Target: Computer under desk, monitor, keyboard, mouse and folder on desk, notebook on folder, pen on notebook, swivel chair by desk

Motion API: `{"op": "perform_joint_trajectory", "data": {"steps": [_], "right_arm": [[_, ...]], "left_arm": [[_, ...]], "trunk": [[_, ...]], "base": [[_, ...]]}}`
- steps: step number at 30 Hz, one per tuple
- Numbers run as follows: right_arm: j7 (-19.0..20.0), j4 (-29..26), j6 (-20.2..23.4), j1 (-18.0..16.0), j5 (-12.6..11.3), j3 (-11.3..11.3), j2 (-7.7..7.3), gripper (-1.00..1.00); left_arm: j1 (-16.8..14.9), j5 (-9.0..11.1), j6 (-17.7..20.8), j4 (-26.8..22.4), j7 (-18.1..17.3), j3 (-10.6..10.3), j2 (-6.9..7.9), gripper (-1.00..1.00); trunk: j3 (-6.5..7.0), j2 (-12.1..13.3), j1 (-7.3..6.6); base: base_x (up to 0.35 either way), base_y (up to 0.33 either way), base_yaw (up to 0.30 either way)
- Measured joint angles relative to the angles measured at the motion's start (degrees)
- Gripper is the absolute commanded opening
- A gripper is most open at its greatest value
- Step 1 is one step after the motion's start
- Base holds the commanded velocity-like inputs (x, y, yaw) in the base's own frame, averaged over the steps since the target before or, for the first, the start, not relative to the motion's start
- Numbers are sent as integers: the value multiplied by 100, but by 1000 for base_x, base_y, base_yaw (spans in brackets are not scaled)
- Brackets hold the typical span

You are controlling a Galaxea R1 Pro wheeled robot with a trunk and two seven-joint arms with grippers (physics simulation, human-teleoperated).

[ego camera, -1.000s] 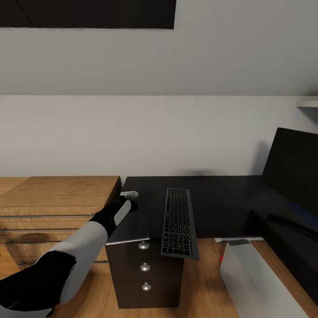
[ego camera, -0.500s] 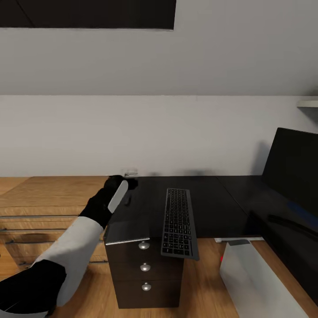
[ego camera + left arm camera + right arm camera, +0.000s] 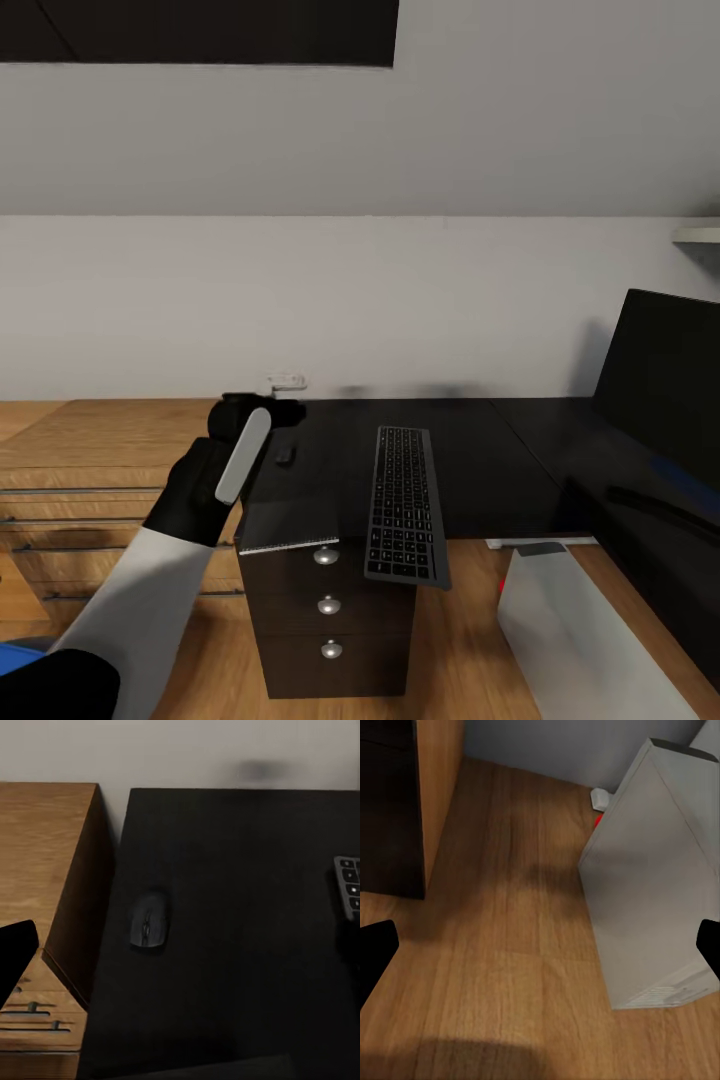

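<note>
Head view shows your left hand [image 3: 268,408] raised over the near-left corner of the table [image 3: 470,450], above the seam where the glossy black top meets the light-wood chest of drawers [image 3: 110,455]. Its dark fingers point toward the back wall, and I cannot tell from this view how wide they stand. In the left wrist view one black fingertip [image 3: 16,952] shows at the edge of the picture, well out to the side with nothing against it, so your left hand looks spread and empty.

Just below and slightly ahead of that hand the mouse [image 3: 285,455] lies on the tabletop, near the edge that borders the chest; the left wrist view shows it [image 3: 148,919] flat, untouched and apart from the fingertip. Further out from the hand, toward your right side, the keyboard [image 3: 404,503] lies lengthwise on the table, its near end overhanging the front edge above the drawer unit [image 3: 330,620] with round silver knobs. Beyond the keyboard, on the far right wing of the table, stands the monitor [image 3: 665,385].

Your right hand [image 3: 540,949] hangs over the wood floor [image 3: 495,975], both dark fingertips at opposite edges of its wrist view, spread wide and holding nothing. Just beyond it lies the computer [image 3: 656,900], a light-grey case on the floor, seen in the head view [image 3: 580,640] beside the drawer unit.
</note>
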Motion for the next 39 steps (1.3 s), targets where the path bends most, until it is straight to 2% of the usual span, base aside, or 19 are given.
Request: {"op": "perform_joint_trajectory", "data": {"steps": [5, 9, 16, 27, 33, 39], "right_arm": [[-1, -1, -11, 1, 10, -12, -3, 100], [-4, -2, -21, 1, 7, -18, 2, 100], [-8, -9, -28, 1, -6, -34, -3, 100], [-10, -10, -28, -3, -17, -38, -3, 100], [-11, -10, -24, -4, -21, -43, -4, 100], [-7, -11, -22, 1, -20, -46, -3, 100]], "left_arm": [[154, -14, 17, -57, 1, 0, 89, 100], [459, -20, 24, -310, 2, 0, 194, 100], [534, -7, 31, -431, 1, 1, 215, 100], [588, -7, 26, -434, 1, 1, 216, 100], [858, -16, 19, -440, 3, 2, 220, 100], [1057, -24, -3, -440, 2, 0, 239, 100]], "trunk": [[0, 0, 0], [0, 0, 0], [0, 0, 2], [-6, 0, 3], [-28, 0, 3], [-45, 0, 3]], "base": [[0, 0, 0], [0, 0, 0], [-66, -44, 133], [-245, -198, 270], [-283, -144, 237], [-306, 95, 73]]}}
